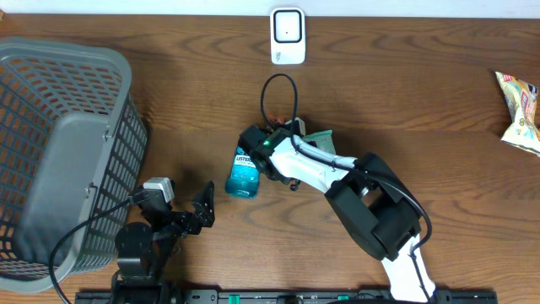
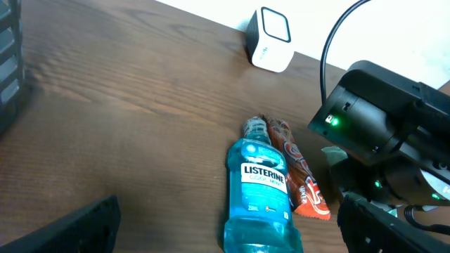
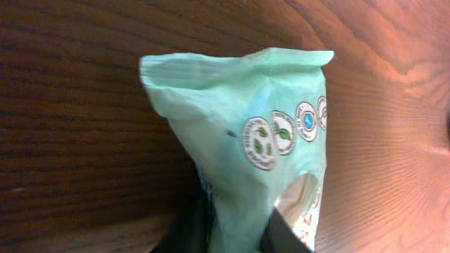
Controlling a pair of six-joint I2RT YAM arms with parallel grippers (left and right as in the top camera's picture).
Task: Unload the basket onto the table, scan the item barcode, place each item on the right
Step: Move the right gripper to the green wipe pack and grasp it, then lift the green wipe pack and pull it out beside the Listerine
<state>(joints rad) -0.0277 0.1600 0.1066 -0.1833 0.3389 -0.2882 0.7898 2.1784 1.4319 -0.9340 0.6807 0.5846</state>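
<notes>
1. From overhead I see a brown wooden table (image 1: 405,110). I take the blue Listerine mouthwash bottle (image 1: 243,173) near the middle as my landmark; it lies on its side.
2. My right gripper (image 1: 291,135) sits just beyond and to the right of the bottle, its white and black arm stretching back toward the near edge of the table.
3. The right wrist view is filled by a mint-green packet (image 3: 260,147) with small round printed seals. Its lower end sits between two dark fingers (image 3: 285,235), so the jaws are pinched narrow on the packet.
4. Overhead, only a corner of that green packet (image 1: 319,136) shows, just right of the gripper and the bottle.
5. In the left wrist view, an orange and red snack bar (image 2: 299,172) lies touching the right side of the bottle (image 2: 261,193).
6. A small white scanner (image 1: 288,35) stands at the far edge of the table, well beyond the bottle.
7. My left gripper (image 1: 202,209) rests near the table edge, below and left of the bottle, with its jaws spread wide and nothing between them.
8. A grey mesh basket (image 1: 59,152) stands far left of the bottle.
9. A yellow snack bag (image 1: 521,108) lies far right of the bottle, at the table edge.
</notes>
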